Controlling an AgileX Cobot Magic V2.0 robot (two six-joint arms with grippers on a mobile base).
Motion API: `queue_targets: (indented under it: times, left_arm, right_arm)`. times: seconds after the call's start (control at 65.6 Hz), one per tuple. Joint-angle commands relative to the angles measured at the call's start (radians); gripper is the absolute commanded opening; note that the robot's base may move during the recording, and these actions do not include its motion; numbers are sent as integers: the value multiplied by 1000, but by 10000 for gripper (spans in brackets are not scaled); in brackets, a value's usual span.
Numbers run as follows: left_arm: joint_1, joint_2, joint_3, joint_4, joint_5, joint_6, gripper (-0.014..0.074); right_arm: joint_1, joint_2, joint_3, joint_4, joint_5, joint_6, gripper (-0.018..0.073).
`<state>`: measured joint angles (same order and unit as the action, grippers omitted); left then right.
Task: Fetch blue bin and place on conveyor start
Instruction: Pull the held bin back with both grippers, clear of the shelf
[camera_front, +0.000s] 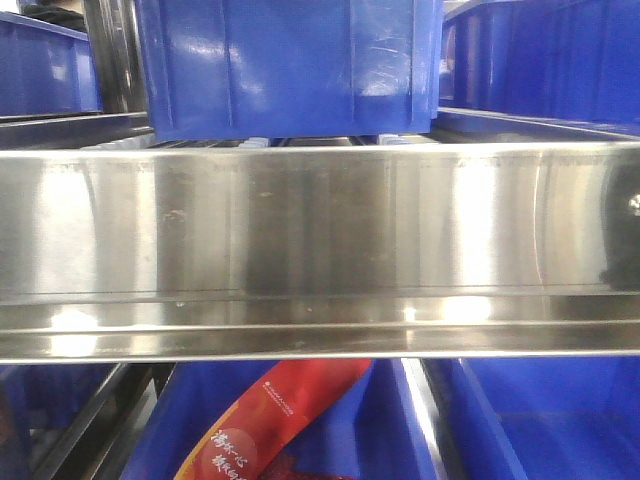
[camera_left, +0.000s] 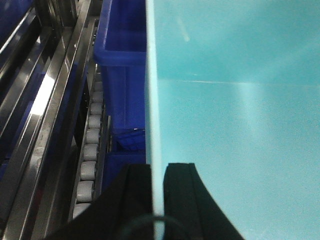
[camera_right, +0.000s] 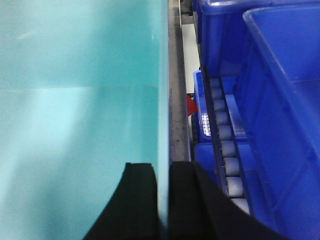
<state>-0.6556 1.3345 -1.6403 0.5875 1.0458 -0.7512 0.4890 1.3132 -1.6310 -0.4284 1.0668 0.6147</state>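
Blue bin (camera_left: 240, 125) between both arms, close beside shelf rack; conveyor start not in view.
- Left pincer (camera_left: 158, 172) narrow, pinching bin's left wall. Right pincer (camera_right: 162, 172) narrow, pinching opposite wall.
- Risk: thin smooth wall slips from either pinch; bin tilts or drops.
- Risk: uneven arm travel twists or flexes tub.
- Risk: roller track (camera_right: 225, 150) and dark blue bins (camera_right: 280, 100) just beside right wall, stainless rail (camera_front: 320, 230) ahead; bin corner may snag when pulled clear.
- Whether bin hangs free or rests on something: cannot tell.
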Motion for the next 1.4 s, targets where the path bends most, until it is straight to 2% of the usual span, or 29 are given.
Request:
queue_targets:
  times: [0.0, 0.168, 0.503, 1.388]
  left_arm:
    - [-6, -3, -12, -5, -43, 12, -111]
    - [-6, -3, -12, 29, -47, 12, -111]
    - [-6, -3, -44, 22, -73, 12, -111]
    - [-6, -3, -48, 29, -75, 12, -111]
  right_arm:
    - [2, -11, -11, -20, -26, -12, -160]
    - [2, -11, -11, -20, -38, -12, -160]
    - [2, -11, -35, -35, -74, -23, -160]
    - [2, -11, -35, -35, -66, -23, -162]
